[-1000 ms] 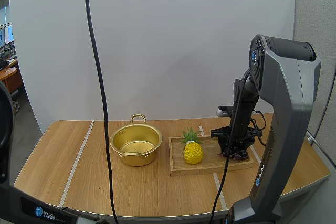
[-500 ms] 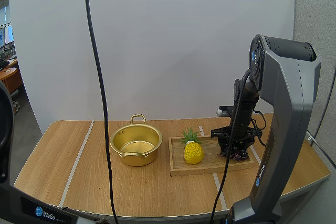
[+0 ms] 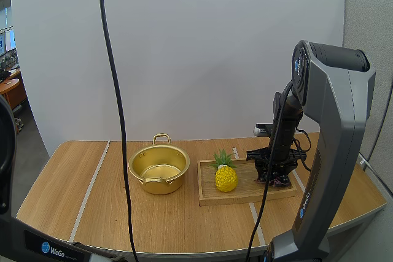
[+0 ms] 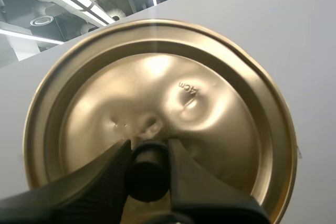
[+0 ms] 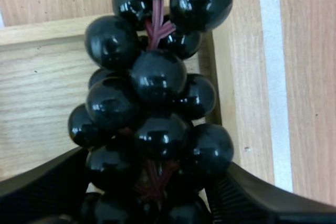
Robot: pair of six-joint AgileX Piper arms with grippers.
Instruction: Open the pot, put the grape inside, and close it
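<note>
A gold pot point(image 3: 159, 169) stands open on the table, left of centre. Its gold lid point(image 4: 157, 103) is held up off the table, underside away from me, with my left gripper point(image 4: 148, 156) shut on the black knob point(image 4: 148, 179). A bunch of dark grapes point(image 5: 157, 77) lies at the right end of a wooden tray point(image 5: 37, 87). My right gripper point(image 5: 152, 198) reaches down over the bunch, its fingers pressed against both sides. In the high view that gripper point(image 3: 274, 178) is low over the grapes point(image 3: 281, 181) on the tray point(image 3: 245, 196).
A yellow toy pineapple point(image 3: 226, 177) stands on the tray's left half, between the pot and the grapes. A pale strip point(image 5: 273, 77) runs along the table just past the tray's edge. The right arm's grey base point(image 3: 331, 151) rises at the near right.
</note>
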